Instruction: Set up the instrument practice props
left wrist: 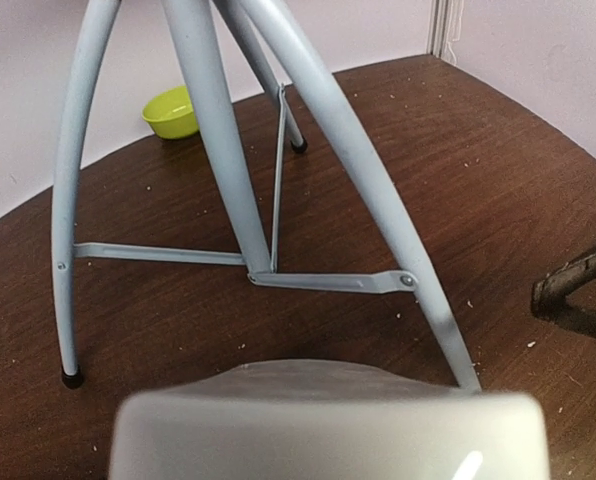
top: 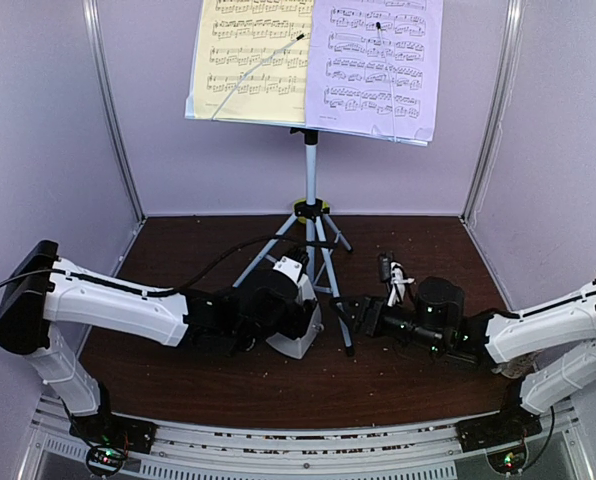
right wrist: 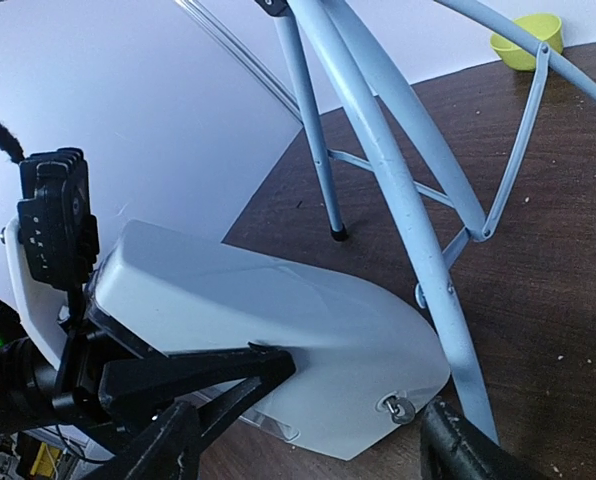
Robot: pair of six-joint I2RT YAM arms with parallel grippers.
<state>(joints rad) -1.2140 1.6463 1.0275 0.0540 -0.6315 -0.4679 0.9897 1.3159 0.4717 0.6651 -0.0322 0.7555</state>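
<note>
Crowding tripod leg [right wrist: 408, 230]: metronome [right wrist: 278, 320]

even, soft light; the metronome [left wrist: 328, 420] looms blurred in the left wrist view, perhaps overexposed.

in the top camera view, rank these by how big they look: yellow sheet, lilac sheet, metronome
1 and 2. lilac sheet and yellow sheet: too alike to rank, and both are cut off by the top edge of the picture.
3. metronome: clearly the smallest, partly hidden by the left arm.
</note>
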